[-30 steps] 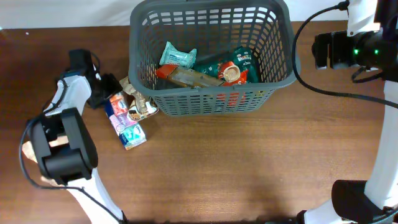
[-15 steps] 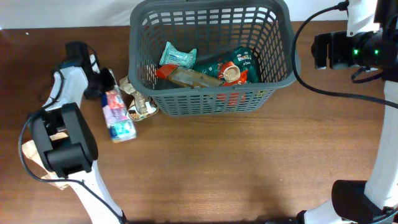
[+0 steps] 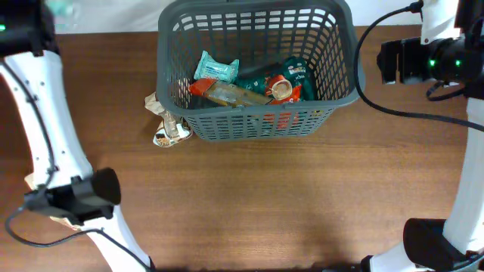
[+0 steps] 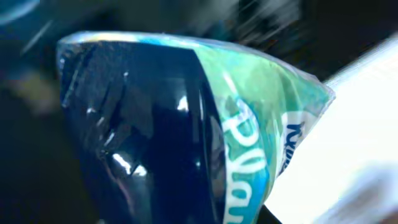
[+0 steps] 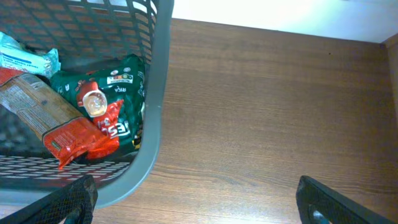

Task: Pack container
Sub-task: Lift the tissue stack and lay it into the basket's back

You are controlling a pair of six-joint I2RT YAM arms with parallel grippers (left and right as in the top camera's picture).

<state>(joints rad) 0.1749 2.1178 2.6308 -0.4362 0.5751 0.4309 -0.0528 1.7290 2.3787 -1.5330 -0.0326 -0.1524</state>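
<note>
Glossy navy-and-teal snack packet [image 4: 186,124], close up, blurred surroundings.

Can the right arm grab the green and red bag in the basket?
Probably yes. The open right pincer sits beside the dark grey plastic basket, and the green and red snack bag lies mostly uncovered near that wall; it must clear the rim.

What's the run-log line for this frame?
left fingers: shut on blue-green pack | right fingers: open, beside container | in container: several packs | on table: one pack beside container, one under left arm
</note>
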